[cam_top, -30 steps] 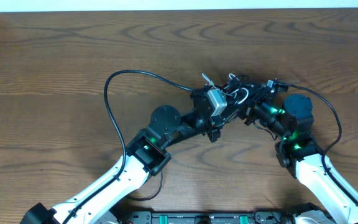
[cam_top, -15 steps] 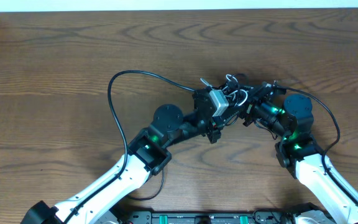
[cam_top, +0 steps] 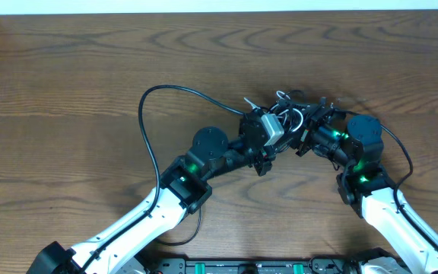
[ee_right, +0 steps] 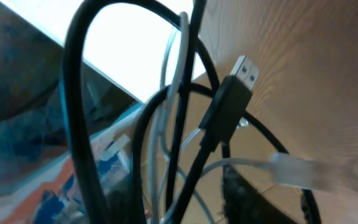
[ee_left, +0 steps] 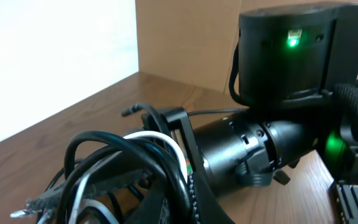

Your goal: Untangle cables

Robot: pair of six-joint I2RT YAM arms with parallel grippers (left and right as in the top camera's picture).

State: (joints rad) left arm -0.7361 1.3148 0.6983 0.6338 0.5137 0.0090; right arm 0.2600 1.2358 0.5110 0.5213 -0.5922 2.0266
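My left gripper [cam_top: 277,120] is clamped shut on the cables [cam_top: 289,116]. It holds the tangle just right of the middle of the table [cam_top: 90,68], toward the table's far edge. From my left wrist camera I see black loops and one white cable [ee_left: 149,134] bunched together right in front of me.

My right gripper [cam_top: 306,128] sits against the side of the tangle that faces the table's right edge. Its jaws are partly open. My right wrist camera shows black and pale strands crossing close up, and a black USB plug [ee_right: 232,99] stands out against the table's wood grain.
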